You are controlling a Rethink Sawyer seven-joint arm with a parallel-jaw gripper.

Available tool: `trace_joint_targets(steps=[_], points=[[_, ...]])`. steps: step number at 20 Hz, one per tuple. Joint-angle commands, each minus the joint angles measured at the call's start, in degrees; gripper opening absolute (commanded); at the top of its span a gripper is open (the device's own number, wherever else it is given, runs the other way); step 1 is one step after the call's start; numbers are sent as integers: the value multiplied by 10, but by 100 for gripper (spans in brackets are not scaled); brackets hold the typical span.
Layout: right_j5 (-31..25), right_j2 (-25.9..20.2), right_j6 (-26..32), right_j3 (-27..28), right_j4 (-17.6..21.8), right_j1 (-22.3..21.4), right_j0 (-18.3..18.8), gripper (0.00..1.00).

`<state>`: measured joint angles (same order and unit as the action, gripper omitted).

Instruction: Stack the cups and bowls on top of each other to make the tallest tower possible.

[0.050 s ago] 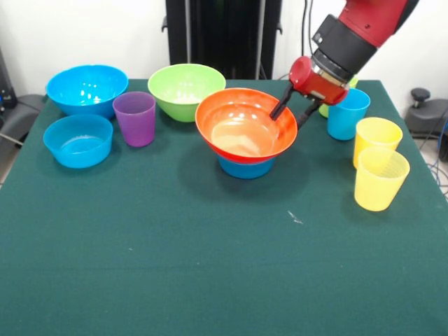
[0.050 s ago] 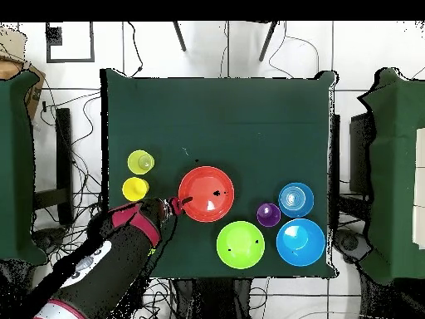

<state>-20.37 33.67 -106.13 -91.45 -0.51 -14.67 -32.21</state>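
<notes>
1. Orange bowl (image 1: 245, 126) sat on a small blue bowl (image 1: 245, 168), mid surface (image 1: 210, 266).
2. Hand (image 1: 290, 113) straddled the orange bowl's rim, one finger inside, one outside; fingers apart, not clearly clamped.
3. Purple cup (image 1: 135, 117) stood on the surface beside the orange bowl, not stacked.
4. Green bowl (image 1: 185, 89) behind the orange bowl.
5. Two yellow cups (image 1: 378, 171) on the orange bowl's other side.

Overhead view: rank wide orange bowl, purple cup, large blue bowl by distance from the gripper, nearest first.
1. Wide orange plastic bowl: the gripper has its fingers astride the rim on the bowl's left side.
2. Translucent purple plastic cup: right of the orange bowl, beyond it.
3. Large blue plastic bowl: farthest, toward the table's lower right corner.
</notes>
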Motion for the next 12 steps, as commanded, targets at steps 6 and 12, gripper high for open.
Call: trace_joint_targets(steps=[6,12], points=[[-106,-87,-66,-28,-9,-59,-3,100],[-145,-89,-57,-33,-6,-85,-1,100]])
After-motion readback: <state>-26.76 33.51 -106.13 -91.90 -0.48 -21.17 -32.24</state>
